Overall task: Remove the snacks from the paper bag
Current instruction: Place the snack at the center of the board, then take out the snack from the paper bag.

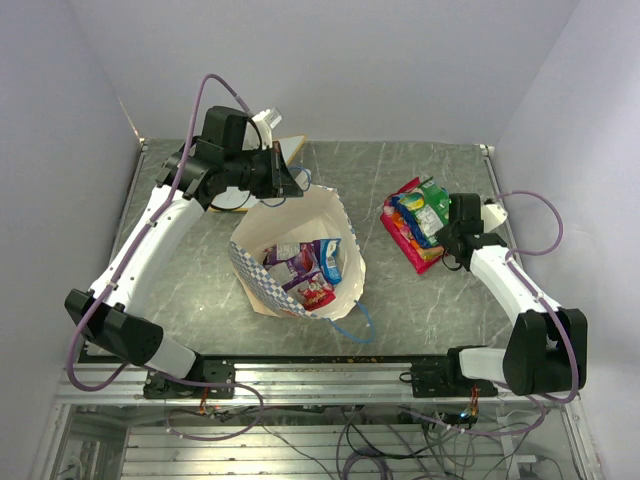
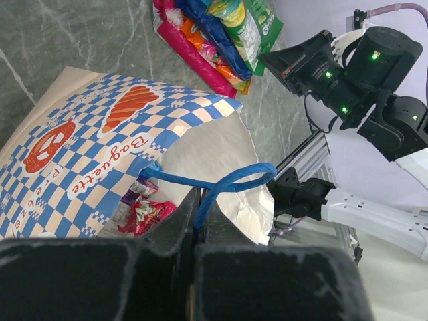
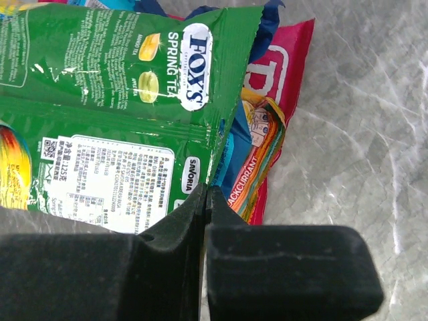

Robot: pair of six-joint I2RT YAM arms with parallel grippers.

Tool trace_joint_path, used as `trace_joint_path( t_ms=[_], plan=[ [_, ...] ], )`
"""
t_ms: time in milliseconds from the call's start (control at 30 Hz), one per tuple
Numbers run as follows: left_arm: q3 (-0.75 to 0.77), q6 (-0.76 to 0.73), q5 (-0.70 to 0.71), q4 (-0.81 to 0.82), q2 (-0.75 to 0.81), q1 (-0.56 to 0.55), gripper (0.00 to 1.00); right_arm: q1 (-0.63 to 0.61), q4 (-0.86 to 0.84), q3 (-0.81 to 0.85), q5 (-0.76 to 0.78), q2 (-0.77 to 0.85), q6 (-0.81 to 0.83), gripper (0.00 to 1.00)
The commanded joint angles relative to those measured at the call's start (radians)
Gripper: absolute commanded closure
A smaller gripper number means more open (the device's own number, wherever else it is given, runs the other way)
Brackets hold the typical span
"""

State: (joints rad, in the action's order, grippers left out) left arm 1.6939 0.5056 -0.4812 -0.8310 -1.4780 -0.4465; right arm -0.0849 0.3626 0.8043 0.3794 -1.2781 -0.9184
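Note:
The paper bag point(image 1: 345, 262) stands open at mid table, with purple and red snacks point(image 1: 312, 268) inside. My left gripper point(image 1: 296, 182) is at its far rim, shut on a blue string handle point(image 2: 234, 178). In the left wrist view the gripper point(image 2: 199, 194) pinches that string above the checkered bag point(image 2: 100, 134), with a red packet point(image 2: 148, 212) inside. A pile of snacks point(image 1: 412, 220) lies right of the bag. My right gripper point(image 1: 447, 237) is at its right edge, shut on the edge of the green packet point(image 3: 114, 80); in the right wrist view the gripper point(image 3: 204, 192) is beside an orange packet point(image 3: 259, 164) and a red one point(image 3: 291, 50).
A flat white board with a wooden edge point(image 1: 288, 148) lies behind the left gripper. The bag's other blue handle point(image 1: 362, 322) trails toward the front rail point(image 1: 320, 372). White walls close the table's back and sides.

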Motion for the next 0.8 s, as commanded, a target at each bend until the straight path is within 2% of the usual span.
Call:
trace_joint_path(
  t_ms=[0,133,267,467,667,767],
  plan=[
    [-0.002,0.026,-0.022,0.048,0.022,0.006,0.93,0.007,-0.036,-0.001,-0.008,0.032,0.061,0.98],
    [-0.015,0.047,-0.022,0.069,0.034,0.006,0.93,0.010,-0.006,0.004,0.002,0.081,0.094,0.78],
    [-0.024,0.072,-0.030,0.092,0.045,0.006,0.93,0.009,0.002,0.024,0.005,0.128,0.151,0.61],
    [-0.077,0.134,-0.095,0.207,0.074,0.006,0.93,0.008,-0.004,0.058,-0.009,0.161,0.291,0.49],
    [-0.210,0.290,-0.185,0.421,0.140,-0.007,0.93,0.001,-0.030,0.070,-0.129,0.197,0.459,0.40],
    [-0.265,0.364,-0.197,0.492,0.169,-0.044,0.93,-0.019,-0.021,0.092,-0.192,0.201,0.492,0.37]
  ],
)
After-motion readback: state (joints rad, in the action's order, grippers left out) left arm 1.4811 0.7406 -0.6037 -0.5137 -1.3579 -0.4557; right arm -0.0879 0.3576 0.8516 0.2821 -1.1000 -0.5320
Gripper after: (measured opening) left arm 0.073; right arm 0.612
